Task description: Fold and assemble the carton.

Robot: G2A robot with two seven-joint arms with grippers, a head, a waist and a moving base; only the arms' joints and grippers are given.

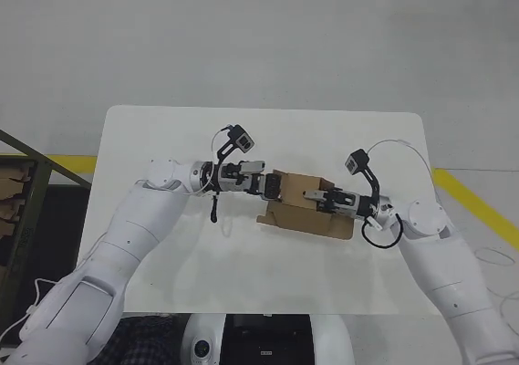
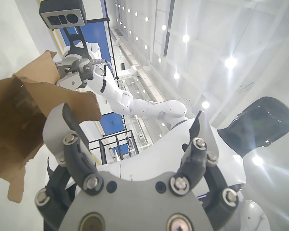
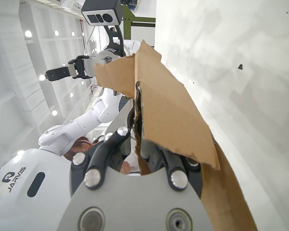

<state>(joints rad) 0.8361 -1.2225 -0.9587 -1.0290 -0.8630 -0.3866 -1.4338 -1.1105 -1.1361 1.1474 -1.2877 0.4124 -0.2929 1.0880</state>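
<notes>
Carton (image 1: 300, 205), brown w/ ragged flaps (part-open), R hand (image 1: 319, 197) tight on one wall, L hand (image 1: 272, 187) wide apart

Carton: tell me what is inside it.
Through the open end of the carton, bare brown inner walls show and no loose item. Its far depth is dark, and from above the right gripper covers part of it.

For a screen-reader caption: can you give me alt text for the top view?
A brown carton sits in the middle of a white table, with the robot's left gripper at one end and its right gripper at the other.
</notes>
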